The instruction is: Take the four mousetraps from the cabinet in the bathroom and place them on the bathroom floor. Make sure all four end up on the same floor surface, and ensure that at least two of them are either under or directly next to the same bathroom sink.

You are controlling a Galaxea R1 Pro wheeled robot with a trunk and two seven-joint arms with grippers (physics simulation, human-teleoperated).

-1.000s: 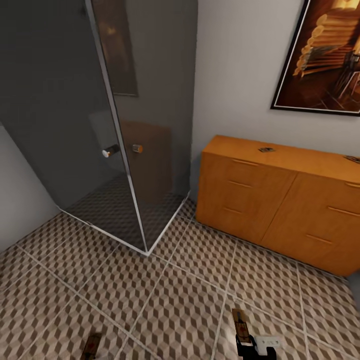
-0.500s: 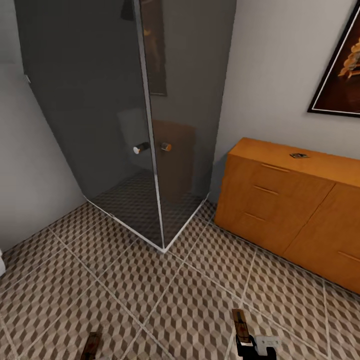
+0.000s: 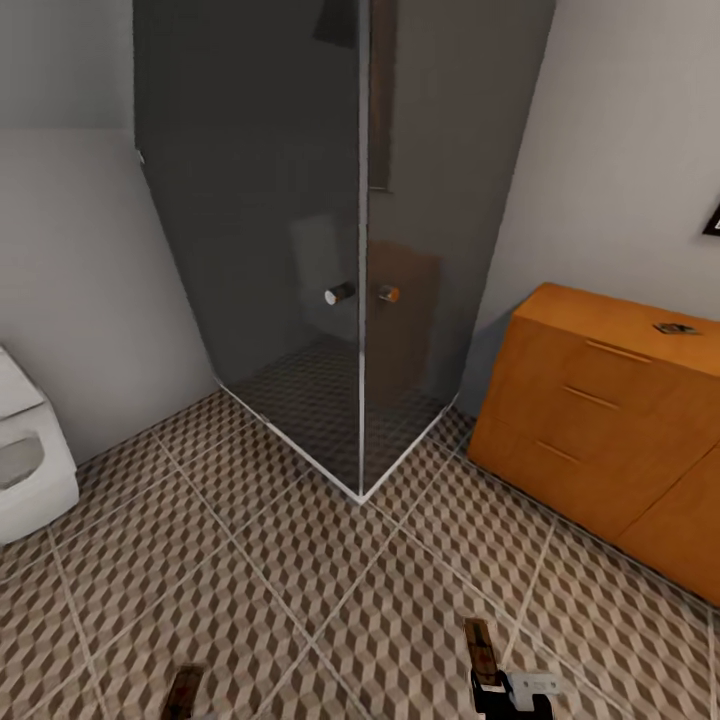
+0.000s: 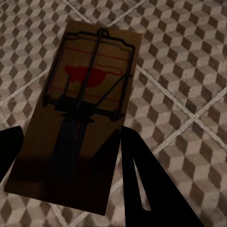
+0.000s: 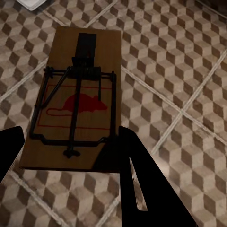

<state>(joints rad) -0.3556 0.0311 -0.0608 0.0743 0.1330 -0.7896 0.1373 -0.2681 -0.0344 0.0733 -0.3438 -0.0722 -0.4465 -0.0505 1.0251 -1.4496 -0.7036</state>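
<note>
Each gripper carries one mousetrap, board pinched between dark fingers above the bathroom floor [image 3: 300,560]: left gripper [image 4: 71,156] on its mousetrap [image 4: 82,113]; right gripper [image 5: 71,156] on the other [image 5: 78,99], likely for setting down; a third trap [image 3: 676,328] lies on the cabinet [image 3: 600,420], right of the glass shower [image 3: 330,250]; open tiles lie in front of the shower, a white fixture [image 3: 30,450] to its left.

A dark glass shower cabin [image 3: 330,250] stands in the corner between pale grey walls [image 3: 620,150]; a white toilet [image 3: 25,460] is nearby.
</note>
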